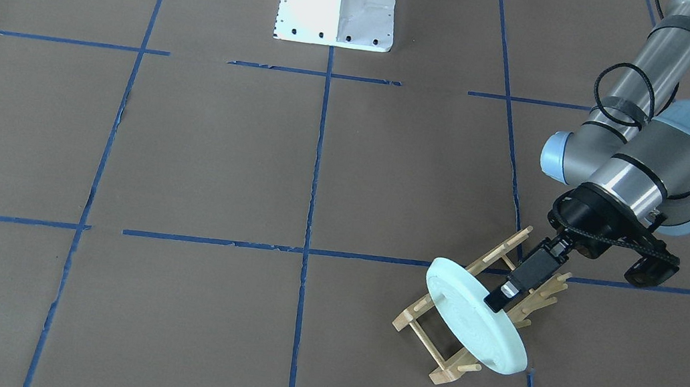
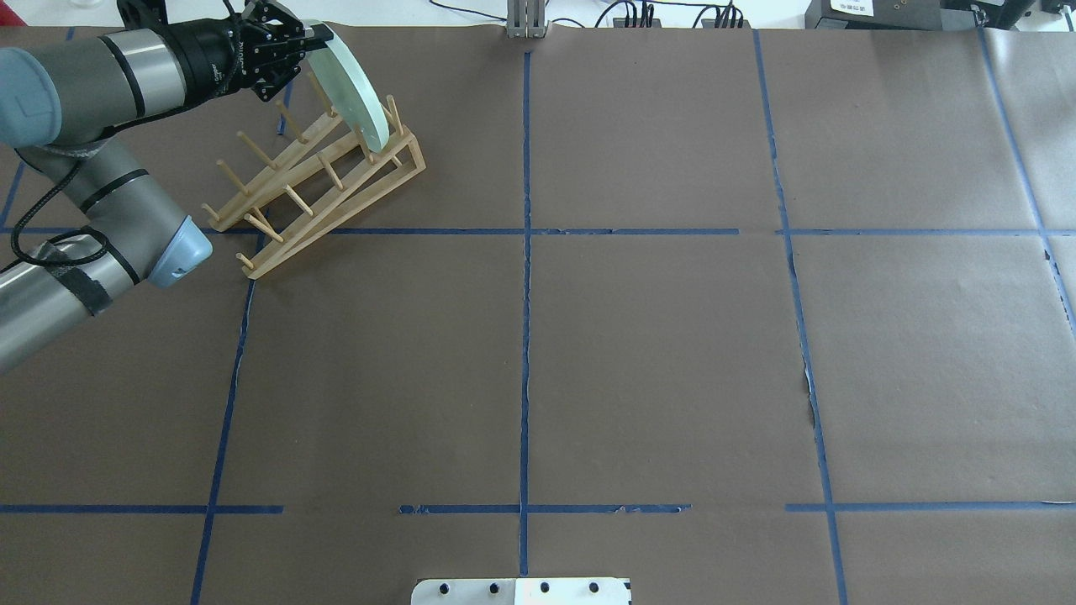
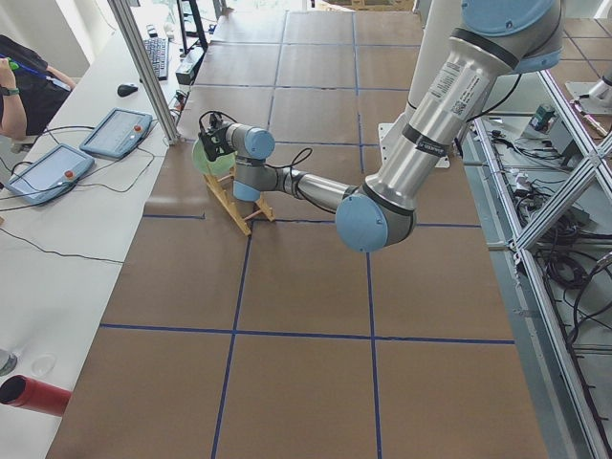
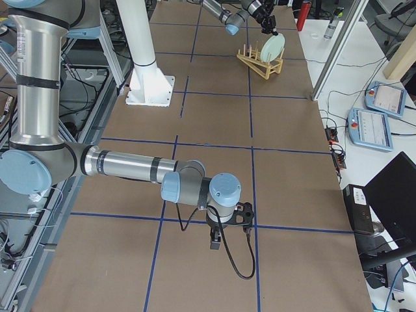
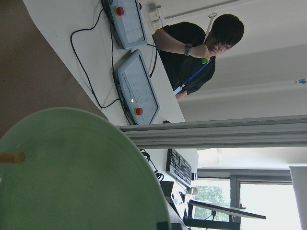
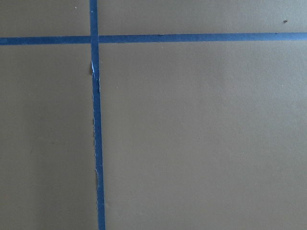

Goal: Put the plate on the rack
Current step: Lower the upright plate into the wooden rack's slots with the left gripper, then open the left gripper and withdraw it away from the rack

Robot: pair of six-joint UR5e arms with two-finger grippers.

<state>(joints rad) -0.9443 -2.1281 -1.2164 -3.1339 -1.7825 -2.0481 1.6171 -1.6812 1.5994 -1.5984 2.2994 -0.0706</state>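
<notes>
plate point(image 1: 476, 320) on edge and tilted, pinched at its upper rim in the left jaws, closed narrowly on that rim with one dark finger point(image 1: 501, 298) across the pale green face. directly beneath the jaws, rack point(image 1: 425, 340) on the brown desk point(image 1: 222, 156), lower edge of the plate down between its upright pegs at the end farther from the robot's base. in the overhead view, rim between the jaws, rest of the plate slanting away and down toward the wooden rails. from the left wrist camera, green face filling the lower left just ahead of the jaws, one peg tip point(image 5: 12, 157) showing against it. right jaws well apart from plate and rack, low over the desk, blue tape lines point(image 6: 94, 120) crossing right below them; open or closed, cannot tell.
</notes>
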